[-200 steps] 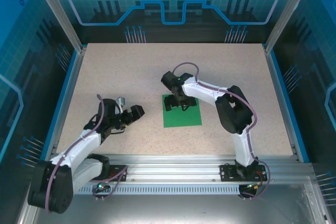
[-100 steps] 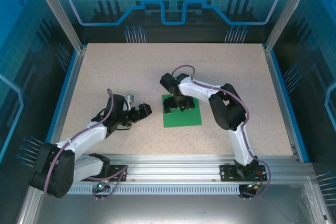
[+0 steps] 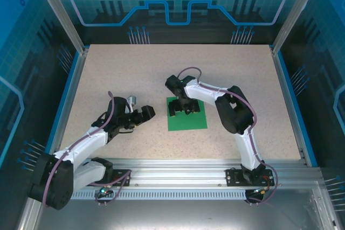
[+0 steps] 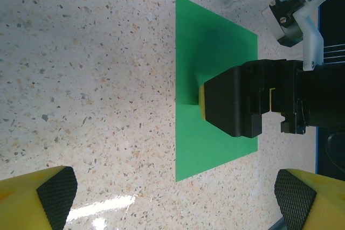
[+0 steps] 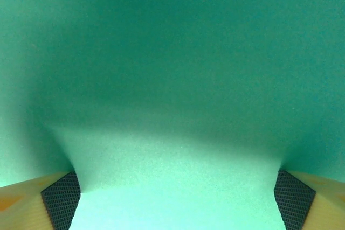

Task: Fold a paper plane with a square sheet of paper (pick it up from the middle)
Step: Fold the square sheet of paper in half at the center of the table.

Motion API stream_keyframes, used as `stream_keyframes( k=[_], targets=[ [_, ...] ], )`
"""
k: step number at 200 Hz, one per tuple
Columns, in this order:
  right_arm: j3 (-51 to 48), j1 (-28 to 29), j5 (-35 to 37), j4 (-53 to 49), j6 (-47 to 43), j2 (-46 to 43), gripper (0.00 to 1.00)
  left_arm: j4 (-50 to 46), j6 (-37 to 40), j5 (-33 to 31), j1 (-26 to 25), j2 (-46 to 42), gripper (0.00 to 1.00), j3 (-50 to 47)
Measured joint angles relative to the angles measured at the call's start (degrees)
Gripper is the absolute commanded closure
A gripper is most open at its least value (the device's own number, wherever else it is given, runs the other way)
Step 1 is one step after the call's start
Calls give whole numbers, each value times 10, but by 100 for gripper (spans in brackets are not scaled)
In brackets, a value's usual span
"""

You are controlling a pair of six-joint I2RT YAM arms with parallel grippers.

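Centre-left of the overhead view: the left claw (image 3: 145, 113), released, fingers spread wide, nothing between them, poised over the bare speckled table (image 3: 118, 74) just left of the square sheet of paper (image 3: 190, 122). From the left wrist: black pads at the bottom corners of the frame, the sheet flat on the table right of centre. Centre of the overhead view: the right claw (image 3: 181, 109), pointing down over the upper-left part of the sheet. From the right wrist: that claw released too, pads wide apart at the lower corners, green sheet spanning everything between, nothing pinched. Contact with the sheet: cannot tell.
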Motion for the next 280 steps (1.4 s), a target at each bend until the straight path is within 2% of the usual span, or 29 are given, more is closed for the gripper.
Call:
stream_keyframes(
  k=[52,104,213,254,280],
  targets=[
    [-24,-13,-10,22,0,-14,10,-9,0,0,-1,-13,2,0],
    [-11,-7,2,1,-4,-13,1,-13,-2,-2,-10,-16,2,0],
    [10,-11,-1,-23,-5,5,1,-9,-2,-4,-47,35,2,23],
    [15,-5,3,-25,4,10,6,-6,-2,-5,-54,44,2,23],
    [14,-5,0,-23,5,9,13,-6,-2,-5,-55,44,2,24]
  ],
)
